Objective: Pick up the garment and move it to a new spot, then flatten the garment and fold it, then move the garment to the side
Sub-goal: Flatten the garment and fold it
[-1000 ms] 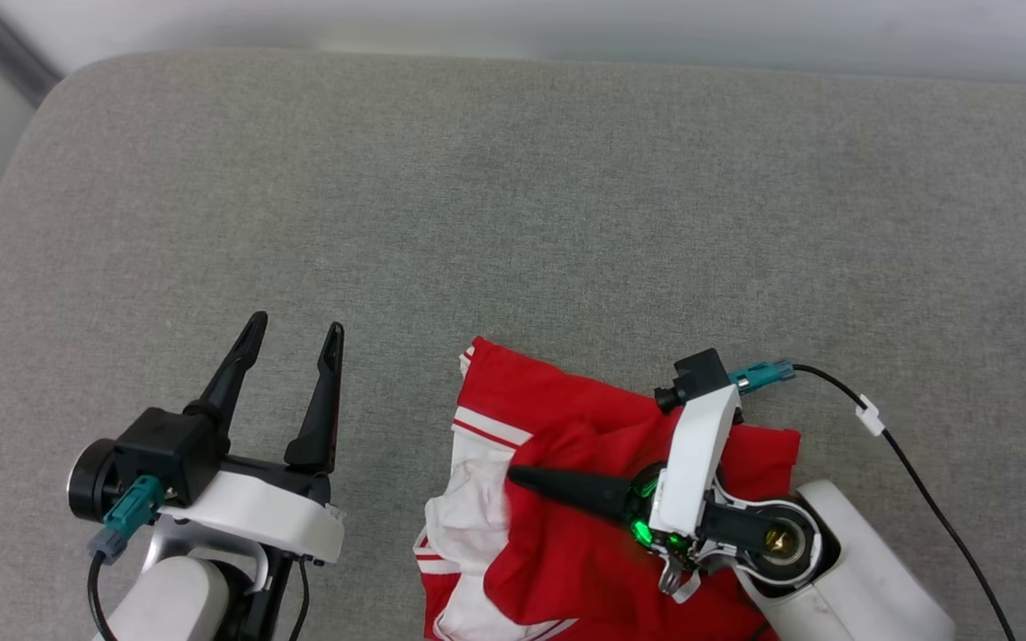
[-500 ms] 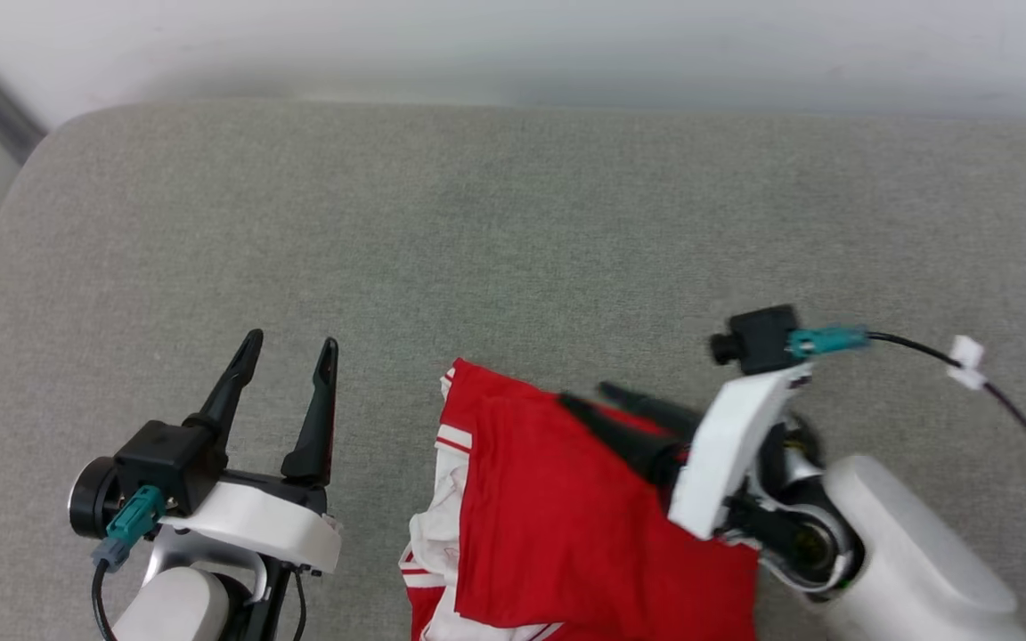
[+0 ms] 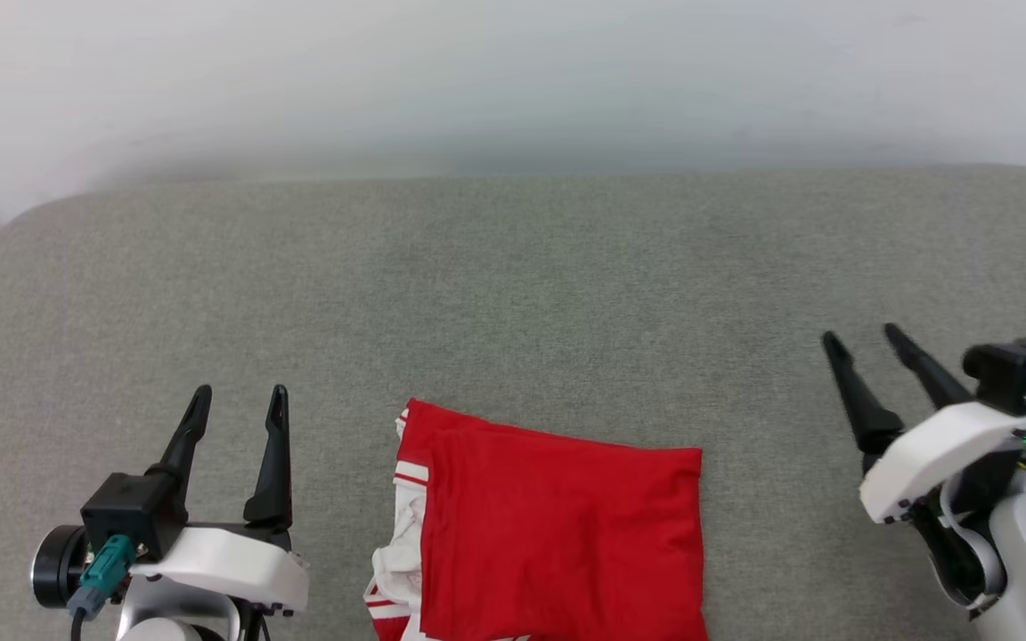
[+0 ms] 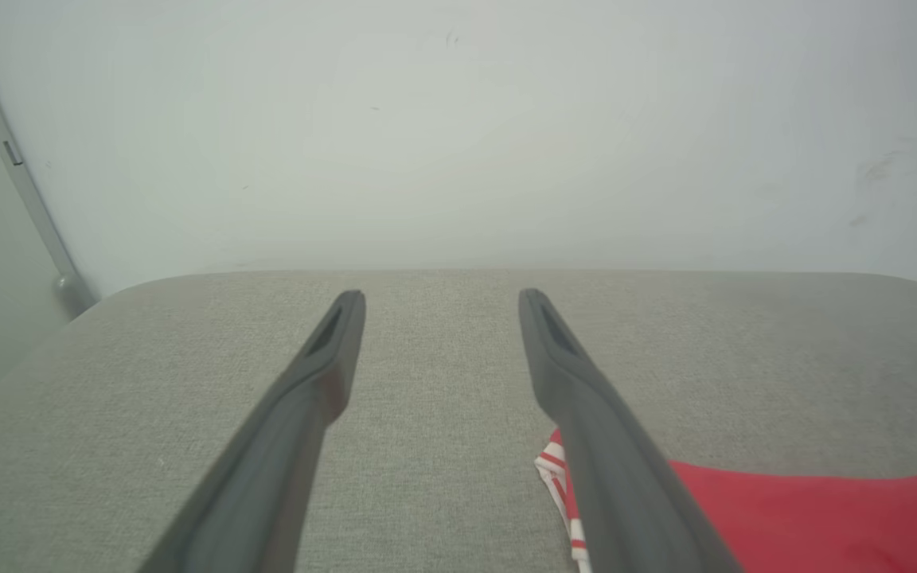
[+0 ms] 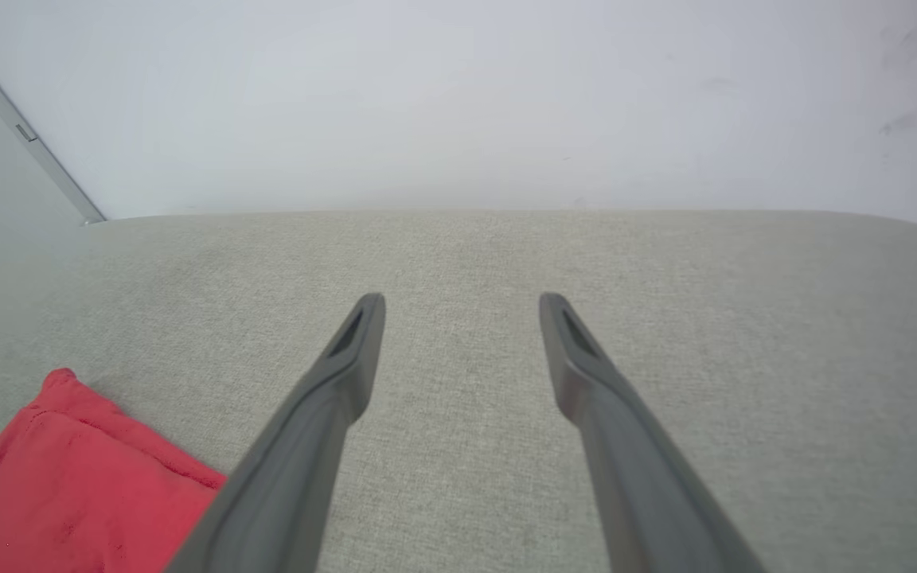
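The garment (image 3: 557,534) is lying folded into a rough rectangle on the grey fabric-covered worktop (image 3: 513,285), plain red side up. A bit of white sleeve with red-and-white striped trim is peeking out along the edge nearest the left end effector (image 3: 241,393). Its near end is running off the bottom of the head view.

It is sitting between the two end effectors, close to the right of the left one. It is farther off to the left of the right end effector (image 3: 860,336), with a stretch of bare fabric between them. Neither one is touching it.

The left end effector is hovering with its two dark fingers spread apart and nothing between them, pointing towards the pale wall (image 3: 513,80) behind the worktop. In the left wrist view (image 4: 440,296) the striped corner of the garment (image 4: 809,517) is showing low down, just past its right-hand finger.

The right end effector is likewise standing with its fingers parted and gripping nothing, tilting slightly leftward. In the right wrist view (image 5: 462,298) a red corner of the garment (image 5: 68,477) is lying low to the left of its left-hand finger, apart from it, and bare grey worktop is stretching ahead of the tips.
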Controlling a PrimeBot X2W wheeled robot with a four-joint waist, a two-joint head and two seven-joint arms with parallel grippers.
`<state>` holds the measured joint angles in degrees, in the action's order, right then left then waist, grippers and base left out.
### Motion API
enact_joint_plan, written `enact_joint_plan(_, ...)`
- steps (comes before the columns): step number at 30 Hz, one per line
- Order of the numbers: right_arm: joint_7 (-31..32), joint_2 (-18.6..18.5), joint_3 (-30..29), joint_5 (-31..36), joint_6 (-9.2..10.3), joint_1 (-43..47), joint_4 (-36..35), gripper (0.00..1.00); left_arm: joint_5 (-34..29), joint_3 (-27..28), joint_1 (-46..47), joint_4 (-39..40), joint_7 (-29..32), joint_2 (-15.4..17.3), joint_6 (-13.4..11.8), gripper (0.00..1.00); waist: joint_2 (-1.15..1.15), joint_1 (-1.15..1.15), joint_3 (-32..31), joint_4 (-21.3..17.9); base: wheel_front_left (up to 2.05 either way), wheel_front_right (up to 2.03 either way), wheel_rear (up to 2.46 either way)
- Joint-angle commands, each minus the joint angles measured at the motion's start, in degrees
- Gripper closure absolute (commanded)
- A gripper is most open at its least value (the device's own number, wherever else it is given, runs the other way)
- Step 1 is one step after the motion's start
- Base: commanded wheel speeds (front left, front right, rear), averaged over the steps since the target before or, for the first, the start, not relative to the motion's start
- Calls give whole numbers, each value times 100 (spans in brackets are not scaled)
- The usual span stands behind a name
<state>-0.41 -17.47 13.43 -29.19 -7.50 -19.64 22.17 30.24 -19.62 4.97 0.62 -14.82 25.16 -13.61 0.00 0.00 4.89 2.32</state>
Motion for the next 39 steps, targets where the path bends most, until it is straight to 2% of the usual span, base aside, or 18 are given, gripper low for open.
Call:
enact_joint_plan(1, -206, 71, -284, 340, 2, 202, -179, 0, -54, 41, -112, 27, -32, 4, -54, 0, 0, 0, -107, -102, 0, 0, 0)
enact_joint_plan(7, -499, 442, -924, 1317, 2, 858, -1139, 0, -171, 122, -362, 28, -40, 3, -184, 0, 0, 0, -323, -205, 0, 0, 0)
enact_joint_plan(12, -283, 753, -1104, 1667, 2, 1482, -1890, 0, -186, 187, -610, 9, -44, -30, -252, 0, 0, 0, -556, -263, 0, 0, 0)
enact_joint_plan(17, -52, 1006, -1219, 1677, 2, 2017, -2481, 0, -229, 209, -814, 38, -47, -46, -281, 0, 0, 0, -686, -297, 0, 0, 0)
enact_joint_plan(25, 236, 1235, -1543, 1675, 2, 2494, -2962, 0, -267, 153, -1000, 64, -47, 36, -233, 0, 0, 0, -739, -361, 0, 0, 0)
enact_joint_plan(39, 509, 1310, -1680, 1618, 3, 2574, -3079, 0, -246, 189, -881, 103, -48, -73, -241, 0, 0, 0, -685, -282, 0, 0, 0)
